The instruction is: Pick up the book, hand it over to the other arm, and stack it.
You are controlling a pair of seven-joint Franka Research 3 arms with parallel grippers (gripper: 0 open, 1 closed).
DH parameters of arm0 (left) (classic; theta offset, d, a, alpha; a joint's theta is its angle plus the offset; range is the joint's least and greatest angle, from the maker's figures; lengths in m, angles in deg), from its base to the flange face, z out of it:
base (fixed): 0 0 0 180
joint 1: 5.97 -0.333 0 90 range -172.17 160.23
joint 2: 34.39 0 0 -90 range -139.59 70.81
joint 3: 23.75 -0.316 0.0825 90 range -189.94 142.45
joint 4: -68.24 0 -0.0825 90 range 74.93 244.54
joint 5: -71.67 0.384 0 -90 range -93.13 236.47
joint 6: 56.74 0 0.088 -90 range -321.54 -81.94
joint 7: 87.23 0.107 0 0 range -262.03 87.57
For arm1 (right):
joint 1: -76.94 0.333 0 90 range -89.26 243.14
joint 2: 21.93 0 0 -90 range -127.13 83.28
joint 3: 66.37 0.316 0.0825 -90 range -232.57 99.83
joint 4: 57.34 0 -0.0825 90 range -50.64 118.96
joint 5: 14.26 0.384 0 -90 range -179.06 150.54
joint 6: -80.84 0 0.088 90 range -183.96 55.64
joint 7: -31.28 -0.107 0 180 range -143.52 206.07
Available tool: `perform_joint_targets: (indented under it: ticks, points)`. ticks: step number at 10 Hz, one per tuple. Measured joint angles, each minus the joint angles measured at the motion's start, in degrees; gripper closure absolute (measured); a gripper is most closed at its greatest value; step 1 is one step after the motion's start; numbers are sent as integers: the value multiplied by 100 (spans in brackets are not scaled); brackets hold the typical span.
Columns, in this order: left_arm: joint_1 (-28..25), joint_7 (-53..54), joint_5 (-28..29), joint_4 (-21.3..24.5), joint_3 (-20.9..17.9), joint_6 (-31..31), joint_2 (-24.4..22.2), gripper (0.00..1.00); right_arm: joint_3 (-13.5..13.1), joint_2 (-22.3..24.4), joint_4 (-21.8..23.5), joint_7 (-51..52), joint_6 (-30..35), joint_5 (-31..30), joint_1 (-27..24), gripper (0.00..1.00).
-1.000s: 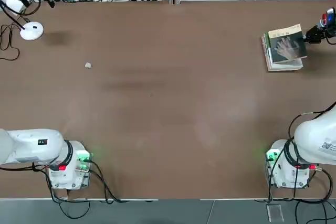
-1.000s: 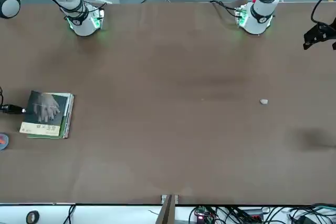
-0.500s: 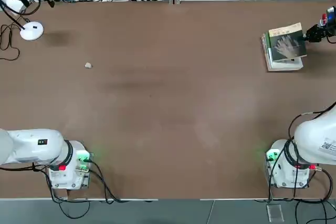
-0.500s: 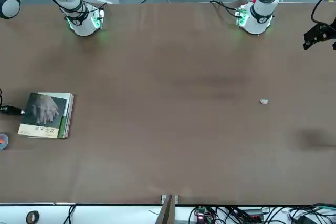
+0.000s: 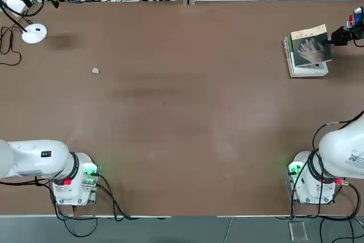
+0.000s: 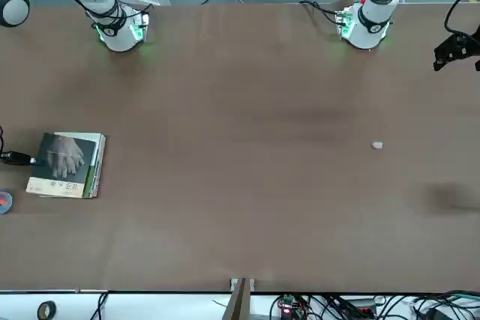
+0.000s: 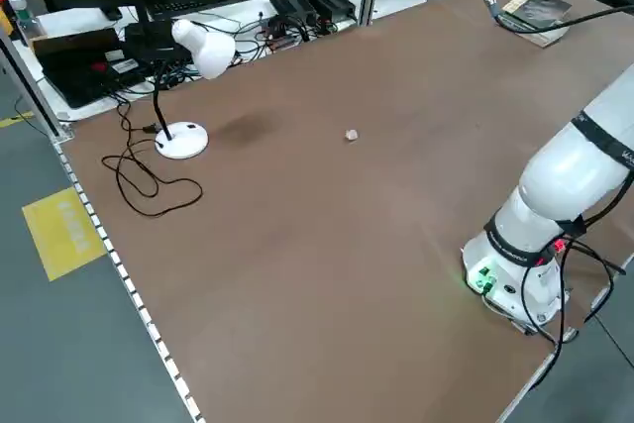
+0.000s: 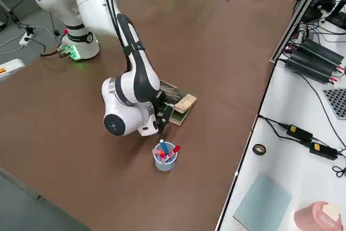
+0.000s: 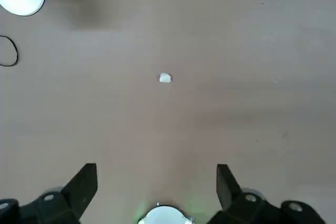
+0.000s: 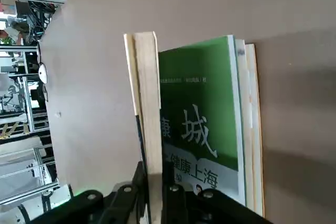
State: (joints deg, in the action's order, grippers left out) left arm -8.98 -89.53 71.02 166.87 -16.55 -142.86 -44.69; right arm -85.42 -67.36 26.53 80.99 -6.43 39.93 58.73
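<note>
Your right gripper (image 10: 152,195) is clamped on the book's (image 5: 311,46) edge, far right over the green book (image 10: 202,124). Held so narrowly, it may slip during handover; left gripper (image 9: 156,192) gapes idle.

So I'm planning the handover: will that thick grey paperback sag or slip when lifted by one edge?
The book looks thick, so it probably stays straight beyond the right gripper, shut on its edge. Its smooth-looking cover may slide easily off the green book beneath.

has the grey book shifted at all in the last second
Barely, if at all. In the top view the grey book is held tilted over the green book as before, pinched at its edge by the right gripper.
</note>
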Motion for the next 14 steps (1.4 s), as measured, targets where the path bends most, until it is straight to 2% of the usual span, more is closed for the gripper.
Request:
perform_joint_targets:
  ticks: [11,12,14]
  points:
    - [0,0,0,-3,0,0,0,0,4,-27,0,38,-13,0,1,85]
    - [0,0,0,-4,0,0,0,0,5,-28,0,39,-16,-3,1,80]
    - [0,0,0,-4,0,0,0,0,10,-37,0,44,-33,-4,4,64]
